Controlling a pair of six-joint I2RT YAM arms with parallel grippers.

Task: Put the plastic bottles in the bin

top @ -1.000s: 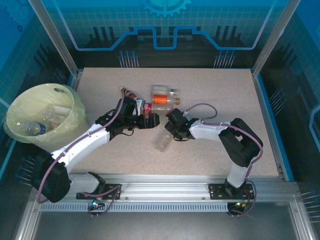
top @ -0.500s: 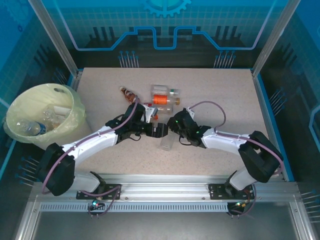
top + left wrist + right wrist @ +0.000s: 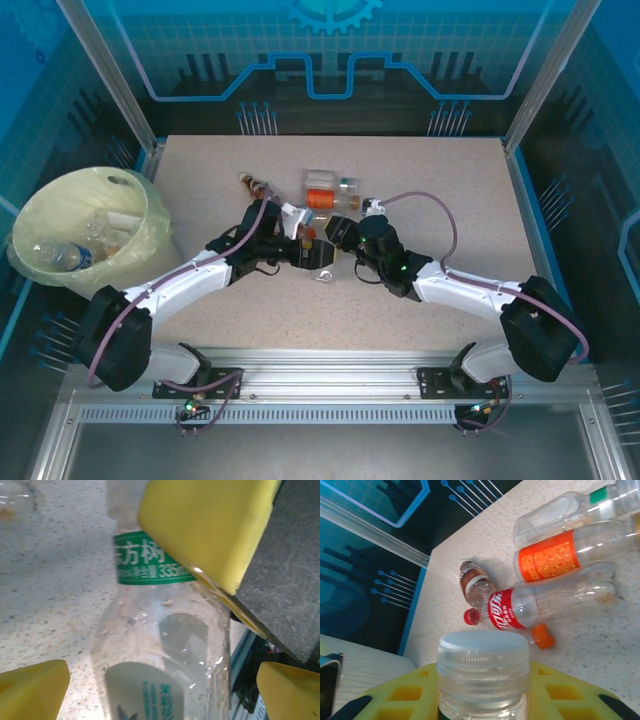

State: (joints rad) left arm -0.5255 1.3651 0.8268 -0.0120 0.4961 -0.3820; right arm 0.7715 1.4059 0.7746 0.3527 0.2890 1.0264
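The task looks partly done, by my reading under halfway: the bin [image 3: 140,250] stands off the left edge of the surface [image 3: 450,190] and already has bottles in it, a blue-labelled bottle [image 3: 62,257] lying low on its near side and at least one more clear bottle [image 3: 100,230] further in. The bag lining blurs the heap, so the exact number inside cannot be told. One green-labelled bottle [image 3: 150,560] is in hand near the middle of the surface. The right gripper [image 3: 482,700] is clamped on it just under its white cap [image 3: 483,652], while the left gripper [image 3: 160,695] stands wide around the bottle's body with both yellow fingertips clear of the plastic. This looks like a handover, so that the arm nearer the bin can carry the bottle there. Four bottles lie on the surface beyond the grippers, close together. They are a brown-labelled bottle [image 3: 477,582] furthest left, a red-labelled cola bottle [image 3: 520,607] just beside it, an orange-labelled bottle [image 3: 555,555] behind that, and a clear bottle with a green band [image 3: 560,515] at the back. An orange cap [image 3: 542,636] touches the near side of the cola bottle; whether it is loose or belongs to a further bottle cannot be told. Counted, that makes one bin, one bottle held, four lying on the surface, and at least two binned. Five or so bottles have yet to go in.
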